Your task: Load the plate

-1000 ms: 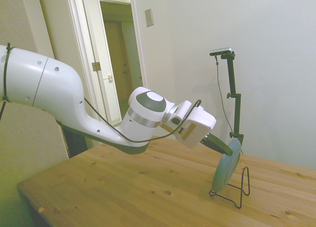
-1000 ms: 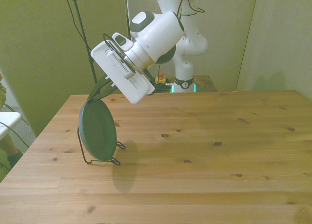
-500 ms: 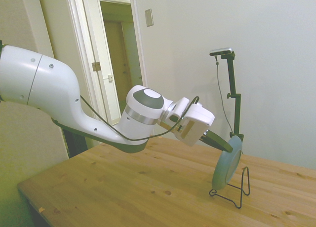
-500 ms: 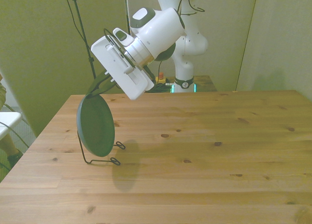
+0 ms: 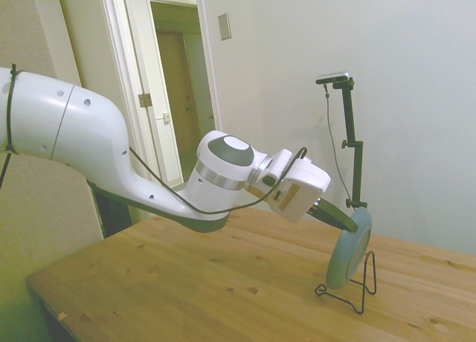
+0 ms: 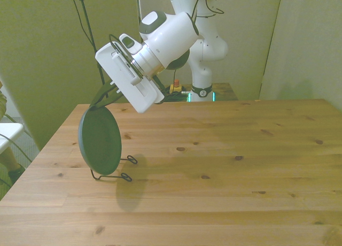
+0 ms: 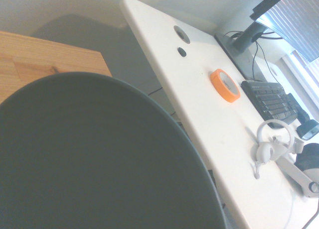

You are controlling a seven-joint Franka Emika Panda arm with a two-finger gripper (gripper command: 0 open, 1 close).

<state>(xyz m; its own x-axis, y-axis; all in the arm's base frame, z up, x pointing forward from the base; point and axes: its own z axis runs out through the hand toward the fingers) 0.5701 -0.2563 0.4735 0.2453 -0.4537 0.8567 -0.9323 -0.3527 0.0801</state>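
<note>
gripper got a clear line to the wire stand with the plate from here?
Probably yes. The gripper already holds the plate by its top rim right over the wire stand, and nothing else sits near it.

Office room, white desk (image 7: 199,89), keyboard (image 7: 271,103), doorway (image 5: 182,89)

White arm low over the table, wrist angled down, gripper (image 5: 348,222) clamped on the plate (image 5: 348,256) rim.
</note>
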